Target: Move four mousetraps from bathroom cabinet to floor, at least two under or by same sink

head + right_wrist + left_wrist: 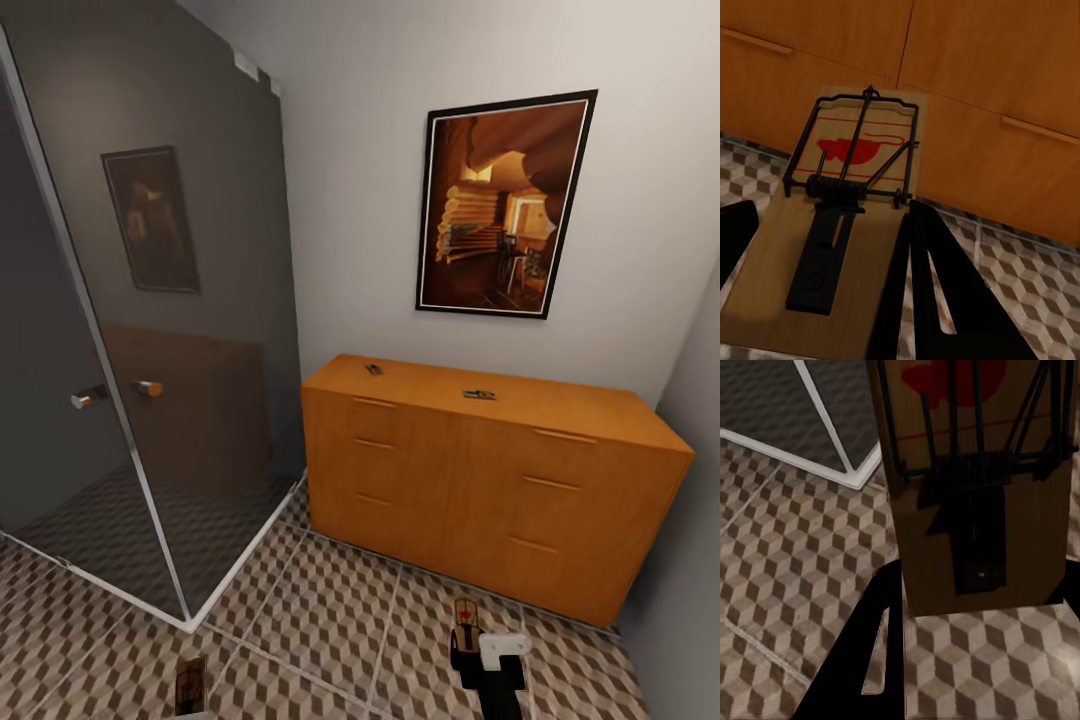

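Observation:
Two mousetraps lie on the flat top of the orange-brown cabinet against the far wall. My right gripper is shut on a third mousetrap, held low above the bathroom floor in front of the cabinet; its red spot and wire frame face up. My left gripper is shut on a fourth mousetrap, seen at the bottom left of the head view as a small board over the tiles. The sink is out of view.
A glass shower enclosure with a white base frame and chrome knobs takes up the left side. A framed picture hangs above the cabinet. A grey wall closes in at the right. Cube-patterned tiles lie open between shower and cabinet.

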Available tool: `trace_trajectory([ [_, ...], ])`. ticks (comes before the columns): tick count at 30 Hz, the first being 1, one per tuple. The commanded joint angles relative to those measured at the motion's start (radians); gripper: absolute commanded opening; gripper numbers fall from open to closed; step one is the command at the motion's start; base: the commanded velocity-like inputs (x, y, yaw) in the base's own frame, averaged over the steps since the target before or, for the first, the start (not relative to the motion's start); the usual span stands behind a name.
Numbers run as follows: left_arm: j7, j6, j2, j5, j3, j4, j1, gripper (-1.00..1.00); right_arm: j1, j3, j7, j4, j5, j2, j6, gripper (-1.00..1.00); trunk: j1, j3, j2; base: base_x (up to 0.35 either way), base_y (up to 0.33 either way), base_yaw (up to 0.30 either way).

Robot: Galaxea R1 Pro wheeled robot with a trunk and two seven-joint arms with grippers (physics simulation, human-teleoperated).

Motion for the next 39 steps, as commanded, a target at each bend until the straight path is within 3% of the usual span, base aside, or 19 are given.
trace_trajectory([
  [1, 0.009, -0.004, -0.001, -0.001, -0.008, 0.003, -0.002, -1.0, -0.001, 0.002, -0.005, 0.001, 0.007, 0.0, -0.001, -1.0, 0.0, -0.001, -0.001, 0.0, 0.0, 0.267],
  [21, 0.009, -0.004, -0.008, -0.001, -0.008, 0.003, -0.002, -1.0, -0.001, 0.002, -0.005, 0.001, 0.007, 0.0, -0.001, -1.0, 0.0, -0.002, -0.001, 0.0, 0.0, 0.283],
  [39, 0.009, -0.004, -0.008, -0.001, -0.008, 0.003, -0.002, -1.0, -0.001, 0.002, -0.005, 0.001, 0.007, -0.001, -0.001, -1.0, 0.0, -0.021, -0.001, 0.0, 0.0, 0.124],
])
